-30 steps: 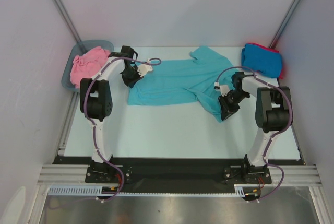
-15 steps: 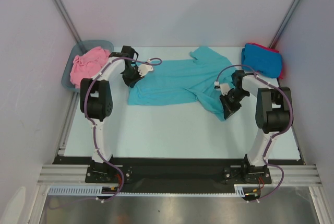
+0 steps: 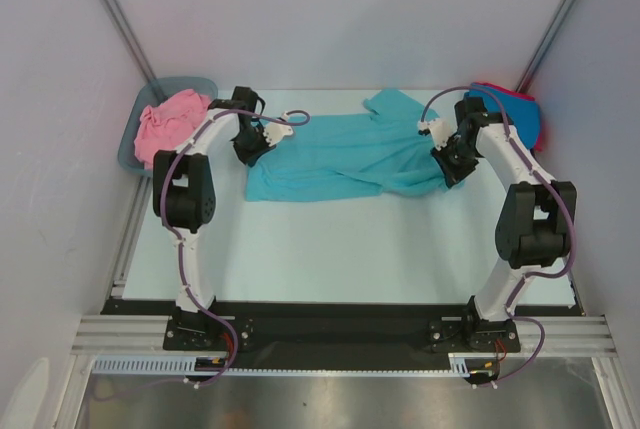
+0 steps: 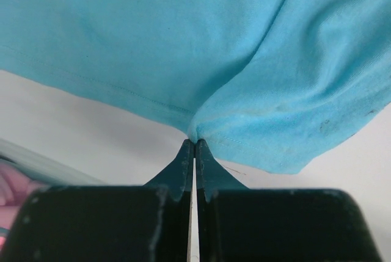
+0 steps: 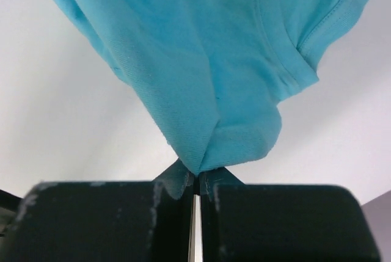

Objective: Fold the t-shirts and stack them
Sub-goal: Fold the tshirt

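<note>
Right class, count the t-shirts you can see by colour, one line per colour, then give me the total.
Teal t-shirt: 1
Pink t-shirt: 1
Blue t-shirt: 1
Red t-shirt: 1
Total: 4

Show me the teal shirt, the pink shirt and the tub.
teal shirt (image 3: pixel 330 154), top view, middle of the body.
pink shirt (image 3: pixel 165 129), top view, bunched middle.
tub (image 3: pixel 190 82), top view, far rim.

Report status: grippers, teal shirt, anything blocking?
Left gripper shut on teal t-shirt hem. Right gripper shut on its other end. Shirt spans table between them. Nothing blocking; pink t-shirt in tub, blue t-shirt folded far right.
</note>
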`<state>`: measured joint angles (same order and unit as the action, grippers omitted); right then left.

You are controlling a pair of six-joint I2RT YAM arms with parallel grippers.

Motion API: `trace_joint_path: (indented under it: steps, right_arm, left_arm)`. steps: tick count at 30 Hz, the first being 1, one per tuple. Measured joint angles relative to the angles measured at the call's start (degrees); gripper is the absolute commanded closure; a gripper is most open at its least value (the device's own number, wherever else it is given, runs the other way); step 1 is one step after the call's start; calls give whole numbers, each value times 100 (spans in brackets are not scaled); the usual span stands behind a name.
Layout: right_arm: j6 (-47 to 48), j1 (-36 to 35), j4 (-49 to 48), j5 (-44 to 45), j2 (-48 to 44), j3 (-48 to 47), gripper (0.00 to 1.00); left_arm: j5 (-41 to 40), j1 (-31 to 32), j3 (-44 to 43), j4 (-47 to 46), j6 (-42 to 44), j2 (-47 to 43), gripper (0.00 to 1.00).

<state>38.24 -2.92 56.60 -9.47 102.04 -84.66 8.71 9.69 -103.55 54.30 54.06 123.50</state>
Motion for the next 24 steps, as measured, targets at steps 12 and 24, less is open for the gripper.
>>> trace_joint_path:
  steps: [12, 24]
  right_arm:
    - [234, 31, 9, 160, 59, 2, 74]
    - [236, 68, -122, 157, 59, 197, 80]
  left_arm:
    - [-63, 0, 28, -35, 0, -107, 100]
    - [-105, 0, 48, -61, 4, -107, 100]
